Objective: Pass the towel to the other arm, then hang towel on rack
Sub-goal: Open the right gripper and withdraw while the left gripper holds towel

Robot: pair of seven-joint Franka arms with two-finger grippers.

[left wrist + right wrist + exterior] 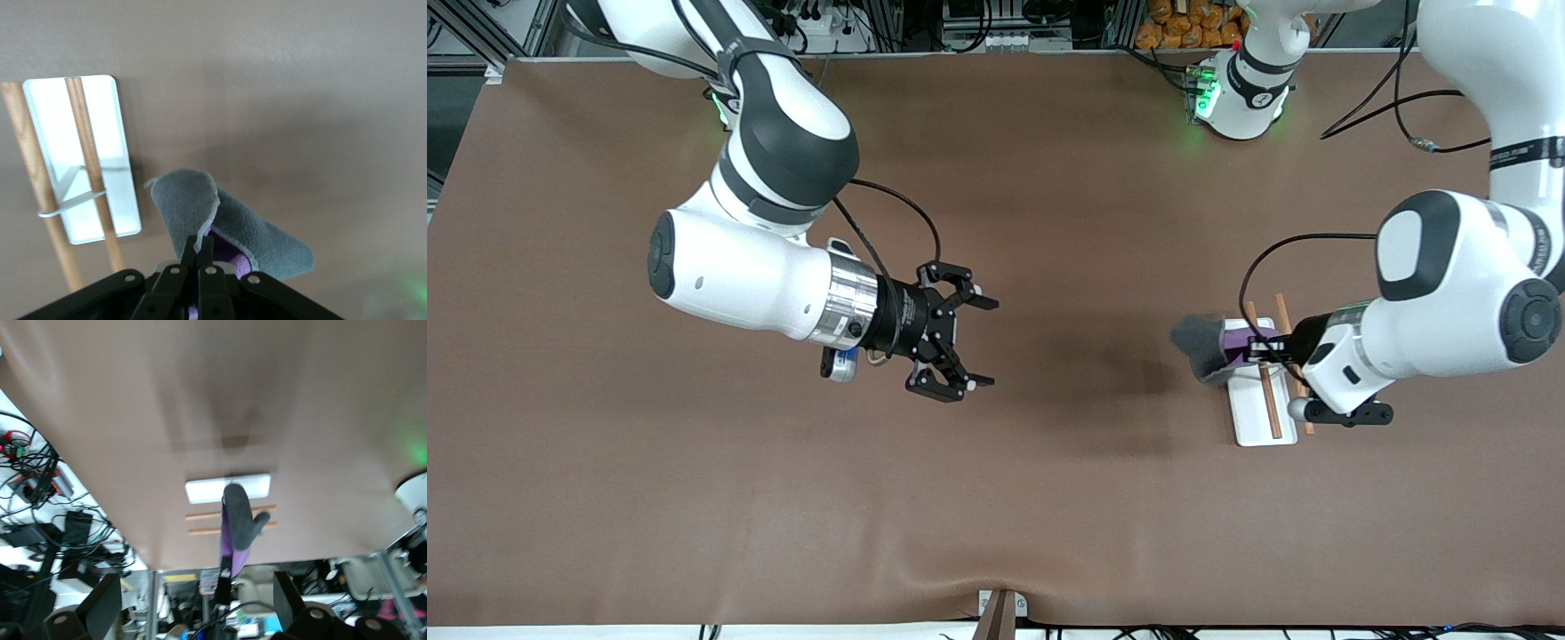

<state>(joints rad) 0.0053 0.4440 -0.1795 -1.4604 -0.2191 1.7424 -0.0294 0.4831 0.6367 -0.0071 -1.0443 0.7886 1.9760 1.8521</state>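
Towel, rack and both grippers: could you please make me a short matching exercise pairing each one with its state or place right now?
Things:
1. towel
2. rack
3. left gripper
4. right gripper

States or places:
A. open, holding nothing, over bare table toward the right arm's end
B. white base with two wooden rods, resting on the table toward the left arm's end
C. shut on the cloth, above the rack
D. grey with a purple side, hanging in the air from a gripper

Pairs: 1-D, 2-B, 3-C, 4-A
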